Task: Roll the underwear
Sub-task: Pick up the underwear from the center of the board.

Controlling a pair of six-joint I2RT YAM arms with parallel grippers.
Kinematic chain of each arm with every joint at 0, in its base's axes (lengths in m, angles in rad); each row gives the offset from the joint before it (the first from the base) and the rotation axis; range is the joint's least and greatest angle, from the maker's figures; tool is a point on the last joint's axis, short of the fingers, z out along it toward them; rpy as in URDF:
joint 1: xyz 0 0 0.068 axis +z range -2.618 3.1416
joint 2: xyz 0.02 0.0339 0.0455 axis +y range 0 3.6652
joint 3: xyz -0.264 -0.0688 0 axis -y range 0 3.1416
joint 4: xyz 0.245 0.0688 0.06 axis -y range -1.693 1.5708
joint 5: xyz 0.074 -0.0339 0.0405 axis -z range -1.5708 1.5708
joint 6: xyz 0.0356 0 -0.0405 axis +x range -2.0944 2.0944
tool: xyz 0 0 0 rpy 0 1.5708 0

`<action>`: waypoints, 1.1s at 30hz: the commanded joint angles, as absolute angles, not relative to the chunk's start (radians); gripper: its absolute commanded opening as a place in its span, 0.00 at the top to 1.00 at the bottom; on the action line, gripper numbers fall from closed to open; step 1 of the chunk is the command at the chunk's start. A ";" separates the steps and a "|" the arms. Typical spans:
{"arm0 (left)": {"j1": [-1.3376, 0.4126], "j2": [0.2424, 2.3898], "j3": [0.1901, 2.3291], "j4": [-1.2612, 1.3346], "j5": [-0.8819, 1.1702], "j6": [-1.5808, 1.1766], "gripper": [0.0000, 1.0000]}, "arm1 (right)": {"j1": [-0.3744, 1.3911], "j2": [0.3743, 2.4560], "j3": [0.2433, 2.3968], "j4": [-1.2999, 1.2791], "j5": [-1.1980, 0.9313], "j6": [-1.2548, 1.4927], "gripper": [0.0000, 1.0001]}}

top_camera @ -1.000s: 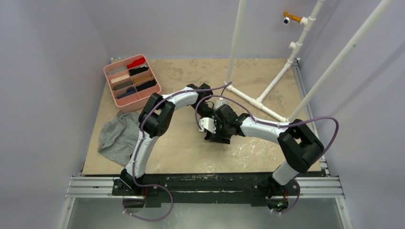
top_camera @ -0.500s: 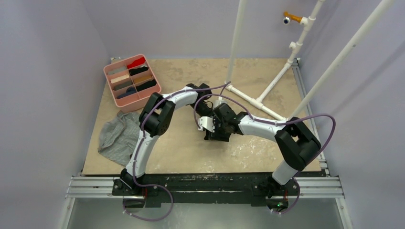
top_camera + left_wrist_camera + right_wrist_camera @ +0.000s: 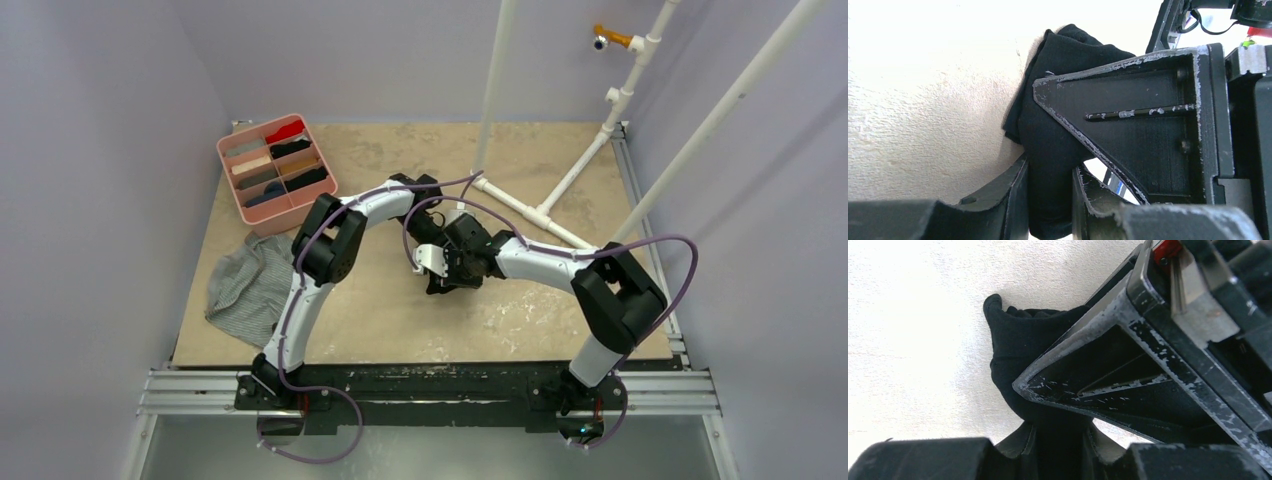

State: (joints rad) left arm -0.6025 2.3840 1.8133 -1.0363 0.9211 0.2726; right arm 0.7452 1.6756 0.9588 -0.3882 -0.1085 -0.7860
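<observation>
The black underwear (image 3: 1048,145) is a bunched bundle held between both grippers at the table's middle (image 3: 440,284). My left gripper (image 3: 1049,200) is shut on it, cloth filling the gap between its fingers. My right gripper (image 3: 1060,450) is also shut on the same black underwear (image 3: 1018,345) from the other side. In the top view the two grippers (image 3: 447,262) meet over it and hide most of it. The grey striped underwear (image 3: 245,288) lies spread flat at the table's left edge, apart from both grippers.
A pink divided tray (image 3: 228,156) with several rolled garments stands at the back left. A white pipe frame (image 3: 530,210) lies on the table behind the grippers, its upright posts rising at back right. The table's front edge runs along a metal rail (image 3: 430,392).
The right arm has shifted slightly left and toward the back, and its gripper has closed on the black bundle. The left arm has barely moved.
</observation>
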 commanded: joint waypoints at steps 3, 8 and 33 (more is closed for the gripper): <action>-0.592 2.416 1.793 -1.045 0.787 0.316 0.68 | 0.749 1.707 0.950 -0.428 -0.217 -0.761 1.00; -0.566 2.382 1.800 -1.048 0.803 0.308 0.51 | 0.749 1.668 0.944 -0.474 -0.228 -0.741 1.00; -0.399 2.043 1.662 -1.065 0.853 0.348 0.27 | 0.744 1.475 0.965 -0.558 -0.211 -0.617 1.00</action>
